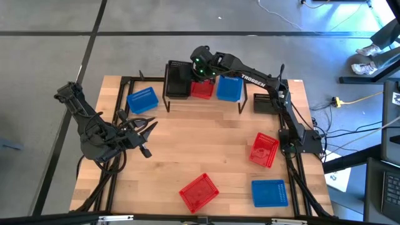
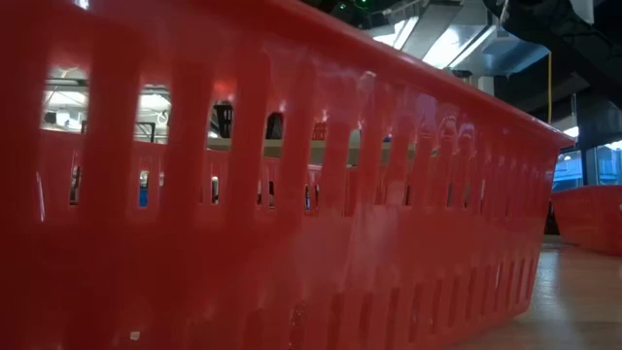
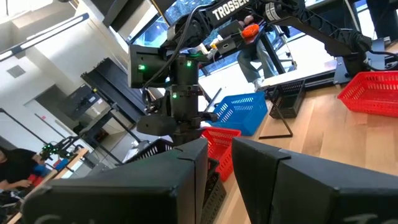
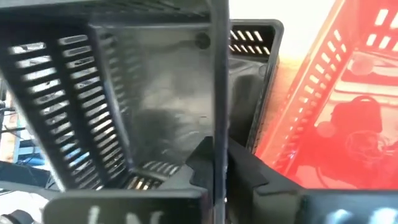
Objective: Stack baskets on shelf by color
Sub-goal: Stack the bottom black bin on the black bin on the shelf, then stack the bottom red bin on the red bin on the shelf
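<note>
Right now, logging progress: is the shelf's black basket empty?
Empty: the right wrist view shows the black basket's bare floor; right gripper pinches a second black basket's wall.

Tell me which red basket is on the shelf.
The red basket between the black basket and the blue basket on the shelf; the other two lie on the table.

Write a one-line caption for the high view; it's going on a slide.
Right gripper reaches over black basket, red basket and blue basket on the shelf; left gripper waits.

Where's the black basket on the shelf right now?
In the high view the black basket sits at the left end of the shelf, beside a red basket, with the right tool over it.
</note>
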Available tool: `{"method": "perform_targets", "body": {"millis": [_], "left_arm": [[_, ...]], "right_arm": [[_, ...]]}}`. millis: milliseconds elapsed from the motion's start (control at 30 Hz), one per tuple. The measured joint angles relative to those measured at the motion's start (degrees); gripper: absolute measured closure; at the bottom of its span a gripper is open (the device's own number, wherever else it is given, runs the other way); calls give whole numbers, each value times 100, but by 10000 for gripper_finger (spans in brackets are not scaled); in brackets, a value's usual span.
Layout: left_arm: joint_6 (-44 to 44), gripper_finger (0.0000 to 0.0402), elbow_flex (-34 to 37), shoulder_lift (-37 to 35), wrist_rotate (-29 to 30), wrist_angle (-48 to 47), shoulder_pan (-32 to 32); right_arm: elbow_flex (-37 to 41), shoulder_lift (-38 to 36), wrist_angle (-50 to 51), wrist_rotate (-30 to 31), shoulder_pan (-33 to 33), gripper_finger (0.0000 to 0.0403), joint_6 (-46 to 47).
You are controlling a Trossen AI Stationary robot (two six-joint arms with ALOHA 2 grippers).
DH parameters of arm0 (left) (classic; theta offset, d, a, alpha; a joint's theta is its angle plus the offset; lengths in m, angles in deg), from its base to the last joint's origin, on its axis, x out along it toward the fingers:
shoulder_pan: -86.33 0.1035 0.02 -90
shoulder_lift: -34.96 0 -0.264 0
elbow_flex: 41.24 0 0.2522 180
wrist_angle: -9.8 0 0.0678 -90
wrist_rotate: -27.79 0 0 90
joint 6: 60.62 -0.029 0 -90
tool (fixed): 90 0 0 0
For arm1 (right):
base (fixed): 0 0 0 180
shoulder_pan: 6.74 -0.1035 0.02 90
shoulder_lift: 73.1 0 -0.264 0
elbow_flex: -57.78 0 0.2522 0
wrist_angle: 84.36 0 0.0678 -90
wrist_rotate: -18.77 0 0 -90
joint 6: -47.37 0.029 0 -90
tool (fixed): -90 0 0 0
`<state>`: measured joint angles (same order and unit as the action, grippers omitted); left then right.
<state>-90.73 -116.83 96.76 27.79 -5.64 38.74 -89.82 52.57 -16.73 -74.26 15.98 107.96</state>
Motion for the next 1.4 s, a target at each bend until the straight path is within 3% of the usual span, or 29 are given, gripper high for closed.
{"method": "perform_targets", "body": {"millis": [200, 567, 933, 1167, 1400], "left_arm": [[-40, 333, 0, 0, 0, 0, 0], [-44, 333, 0, 0, 0, 0, 0], [-46, 333, 0, -2, 0, -2, 0], [96, 333, 1, -36, -4, -8, 7], [735, 333, 2, -324, 5, -132, 7]], "right_arm": [[0, -1, 14, -4, 0, 390, -97], [0, -2, 21, -4, 0, 311, 60], [0, -2, -285, 41, 3, 303, 340], [-120, -85, -736, -497, -84, 303, -1441], [-109, -584, -801, -579, -673, 303, -3322]]}}
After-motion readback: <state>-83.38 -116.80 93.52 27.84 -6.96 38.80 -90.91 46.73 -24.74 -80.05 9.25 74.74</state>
